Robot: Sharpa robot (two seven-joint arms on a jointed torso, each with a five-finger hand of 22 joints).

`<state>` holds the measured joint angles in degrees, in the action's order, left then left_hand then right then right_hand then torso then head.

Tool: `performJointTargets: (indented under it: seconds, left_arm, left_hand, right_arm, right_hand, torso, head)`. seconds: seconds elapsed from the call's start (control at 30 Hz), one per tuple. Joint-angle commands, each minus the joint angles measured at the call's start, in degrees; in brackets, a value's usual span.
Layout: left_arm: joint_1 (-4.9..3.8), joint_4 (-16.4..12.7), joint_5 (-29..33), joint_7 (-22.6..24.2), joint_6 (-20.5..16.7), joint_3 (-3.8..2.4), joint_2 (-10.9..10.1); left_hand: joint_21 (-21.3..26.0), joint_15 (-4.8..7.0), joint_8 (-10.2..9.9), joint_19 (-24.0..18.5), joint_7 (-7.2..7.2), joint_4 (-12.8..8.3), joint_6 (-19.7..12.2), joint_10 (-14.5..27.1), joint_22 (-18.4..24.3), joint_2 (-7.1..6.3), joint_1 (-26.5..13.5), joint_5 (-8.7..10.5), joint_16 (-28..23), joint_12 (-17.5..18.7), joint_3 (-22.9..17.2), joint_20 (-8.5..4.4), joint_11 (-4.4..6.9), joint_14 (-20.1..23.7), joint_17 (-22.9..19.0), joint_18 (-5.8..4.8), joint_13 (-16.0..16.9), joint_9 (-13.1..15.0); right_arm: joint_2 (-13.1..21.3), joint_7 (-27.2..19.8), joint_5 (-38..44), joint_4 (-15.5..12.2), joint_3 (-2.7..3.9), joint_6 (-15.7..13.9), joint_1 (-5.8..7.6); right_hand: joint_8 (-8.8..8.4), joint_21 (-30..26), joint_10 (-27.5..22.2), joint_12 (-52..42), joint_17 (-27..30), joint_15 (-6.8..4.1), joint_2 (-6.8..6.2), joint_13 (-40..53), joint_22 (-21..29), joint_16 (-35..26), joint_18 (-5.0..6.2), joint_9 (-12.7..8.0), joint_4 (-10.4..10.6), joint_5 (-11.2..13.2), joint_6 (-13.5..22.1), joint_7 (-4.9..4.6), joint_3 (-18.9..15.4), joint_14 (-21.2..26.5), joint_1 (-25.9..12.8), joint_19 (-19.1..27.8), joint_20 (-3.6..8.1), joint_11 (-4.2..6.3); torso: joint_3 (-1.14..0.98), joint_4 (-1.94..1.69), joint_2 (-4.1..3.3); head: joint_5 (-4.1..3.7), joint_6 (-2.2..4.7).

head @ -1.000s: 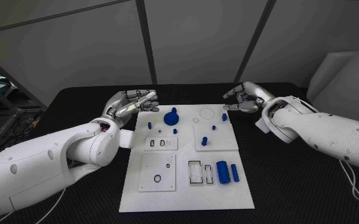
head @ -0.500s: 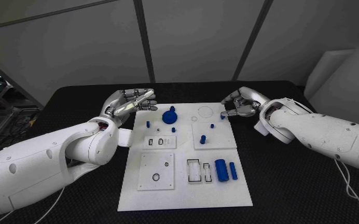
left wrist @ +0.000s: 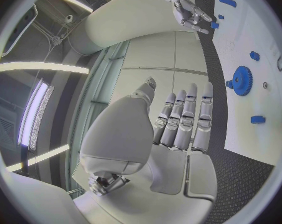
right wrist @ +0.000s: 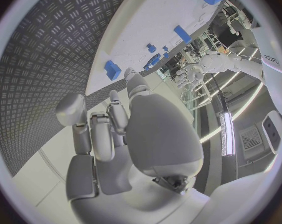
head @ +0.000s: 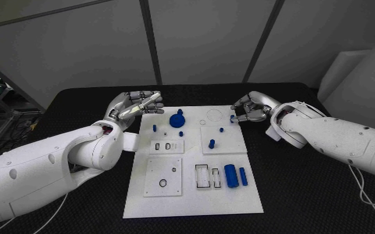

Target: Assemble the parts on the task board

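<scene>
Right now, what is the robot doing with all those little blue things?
It is getting ready to put blue pieces together on the white board. The right hand is at the board's far right corner, fingers curled right by a small blue peg, though I cannot tell if it grips it. The left hand hovers by the far left corner, holding nothing. A blue gear and other pieces lie untouched.

The head camera looks down at a slant onto the black textured counter (head: 312, 190) and the flat white rectangular task board (head: 195, 201). Each wrist camera sits close behind its own silver many-fingered hand, left hand (left wrist: 178, 122) and right hand (right wrist: 106, 129), facing past the fingers. All three views share the board's far end with its round blue toothed gear (head: 177, 119).
</scene>
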<state>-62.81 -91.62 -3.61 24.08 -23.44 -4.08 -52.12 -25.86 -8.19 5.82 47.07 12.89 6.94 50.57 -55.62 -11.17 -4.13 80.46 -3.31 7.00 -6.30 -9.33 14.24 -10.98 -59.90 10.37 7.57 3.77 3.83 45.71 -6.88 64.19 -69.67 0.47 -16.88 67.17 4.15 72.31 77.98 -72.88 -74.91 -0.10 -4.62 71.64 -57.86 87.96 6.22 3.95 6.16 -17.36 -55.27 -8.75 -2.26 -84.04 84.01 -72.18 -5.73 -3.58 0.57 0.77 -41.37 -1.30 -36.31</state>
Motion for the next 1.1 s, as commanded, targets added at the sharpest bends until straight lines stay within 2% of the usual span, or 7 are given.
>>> performJointTargets:
  seconds: [0.03,0.23,0.9,1.1]
  left_arm:
    - [-0.06,-0.03,-0.38,0.53,0.75,-0.05,0.07]
    - [-0.06,0.04,-0.38,0.56,0.64,-0.05,0.06]
    - [-0.06,0.05,-0.38,0.51,0.61,-0.05,0.06]
    - [-0.06,0.10,-0.38,0.50,0.59,-0.05,0.07]
  left_hand:
    - [0.23,0.00,-0.24,-0.39,1.15,-0.21,-0.11,0.15,0.08,0.52,-0.18,0.06,-0.30,0.07,-0.02,-0.18,-0.01,0.21,0.05,2.64,0.06,0.02]
    - [0.23,0.00,-0.24,-0.39,1.15,-0.21,-0.11,0.15,0.08,0.52,-0.18,0.06,-0.30,0.07,-0.02,-0.18,-0.01,0.21,0.05,2.64,0.06,0.02]
    - [0.23,0.00,-0.24,-0.39,1.15,-0.21,-0.11,0.15,0.08,0.52,-0.18,0.06,-0.30,0.07,-0.02,-0.18,-0.01,0.21,0.05,2.64,0.06,0.02]
    - [0.23,0.00,-0.24,-0.39,1.15,-0.21,-0.11,0.15,0.08,0.52,-0.18,0.06,-0.30,0.07,-0.02,-0.18,-0.01,0.21,0.05,2.64,0.06,0.02]
  right_arm:
    - [-0.23,0.14,0.97,0.26,0.02,1.13,0.05]
    - [-0.49,0.22,1.46,0.68,0.02,1.87,-0.14]
    - [-1.52,0.81,3.00,1.94,0.02,2.87,-0.47]
    - [-1.80,0.89,3.25,2.26,0.02,3.20,-0.51]
  right_hand:
    - [0.39,-0.09,0.01,-0.34,-10.81,-0.26,0.98,0.18,-0.16,-0.02,0.05,0.13,-0.14,0.26,-0.91,-0.05,-0.32,-4.94,0.00,-0.09,-0.08,-0.20]
    - [1.00,0.01,0.22,-0.62,-10.87,-0.43,1.81,0.46,-0.35,0.01,0.03,0.26,-0.45,0.79,-2.62,0.23,-0.27,-4.95,0.47,-0.22,0.00,0.04]
    - [1.22,0.24,0.46,-0.90,-11.16,-0.57,2.33,0.77,-0.75,0.14,-0.04,0.24,-0.65,1.16,-3.48,0.39,-0.17,-5.03,0.74,-0.46,0.12,0.20]
    - [1.37,0.32,0.59,-1.02,-11.23,-0.73,3.07,0.90,-0.90,0.17,-0.06,0.18,-0.84,1.74,-4.23,0.62,0.17,-5.04,1.11,-0.55,0.25,0.40]
  torso:
    - [-0.05,0.01,0.05]
    - [-0.04,0.03,0.06]
    - [-0.12,-0.05,0.01]
    - [-0.15,0.03,0.03]
  head:
    - [0.09,-0.11]
    - [0.14,-0.14]
    - [0.11,-0.33]
    - [0.20,-0.43]
